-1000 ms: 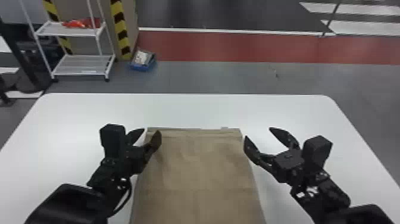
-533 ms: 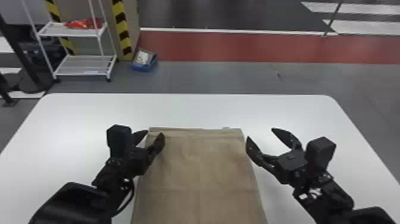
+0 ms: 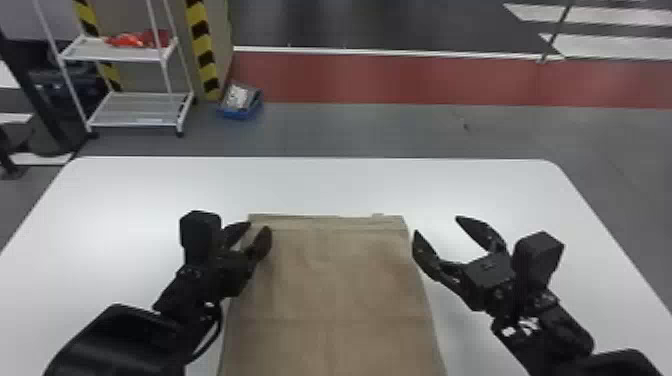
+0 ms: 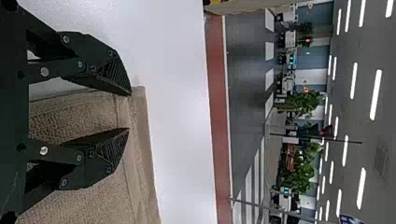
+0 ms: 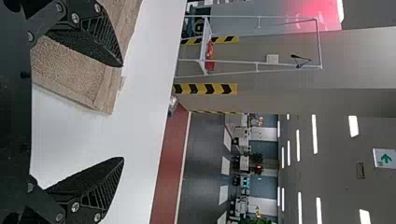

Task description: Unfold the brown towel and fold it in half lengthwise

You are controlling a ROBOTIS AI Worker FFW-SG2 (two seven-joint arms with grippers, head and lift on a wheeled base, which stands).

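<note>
Brown towel point(image 3: 330, 295) lies flat on the white counter point(image 3: 325, 187), near end cut off — left gripper point(image 3: 256, 228), jaws half open, gripping nothing, at its far-left corner, contact unclear — right gripper point(image 3: 437, 225), jaws wide, empty, beside the far-right corner.

The left arm point(image 3: 125, 337) and right arm point(image 3: 565, 325) are cased in black; a dark cable point(image 3: 218, 325) is looped on the left one; ribbed, tapered jaws are studded with silvery screws point(image 4: 44, 72).
</note>
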